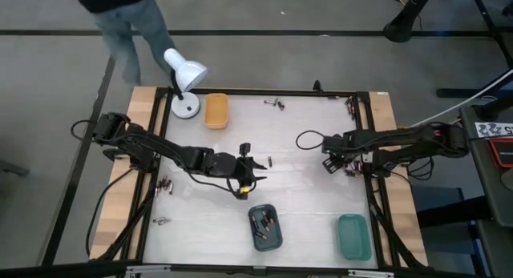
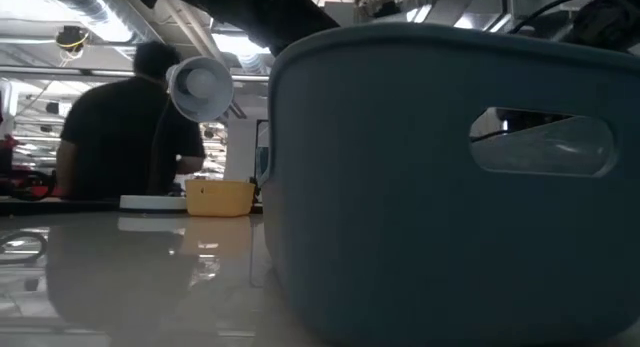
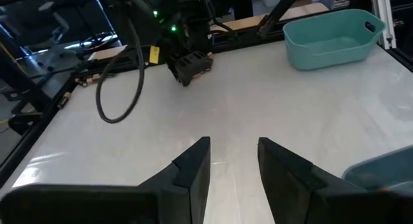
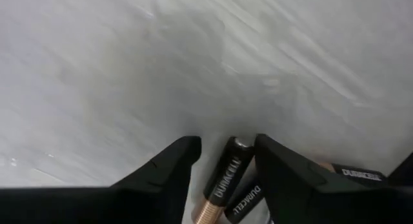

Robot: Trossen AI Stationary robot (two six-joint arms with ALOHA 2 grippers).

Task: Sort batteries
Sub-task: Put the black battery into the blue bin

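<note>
- Down at the table's three-o'clock edge: right gripper [image 4: 222,156] lowered over a small cluster of batteries [image 1: 350,171], fingers spread with one Duracell battery [image 4: 222,179] lying lengthwise in the gap, its silvery cap pointing away from the wrist — bracketed, not yet pinched as far as can be judged.
- Just beside that one, toward the wrist: more Duracell cells, touching or nearly so.
- Likely step in hand: closing on the single bracketed cell. Best done by keeping the pads square to its sides and closing slowly, so the round body does not roll out or drag a neighbour along.
- Worth lifting straight up before swinging away — a sideways pull risks scattering the cluster.
- Nearer the table's centre: left gripper [image 3: 232,162], fingers parted and empty over bare tabletop [image 3: 271,101], waiting.
- At six o'clock: dark teal tray [image 1: 264,227] already holding a few batteries; at five o'clock the lighter green tray [image 1: 353,236], apparently empty.
- Stray batteries at eight o'clock [image 1: 166,184] and twelve o'clock [image 1: 276,104].
- Far side, eleven o'clock: orange tray [image 1: 216,110] beside a white desk lamp [image 1: 185,74]; beyond the table edge, a person [image 2: 120,127].
</note>
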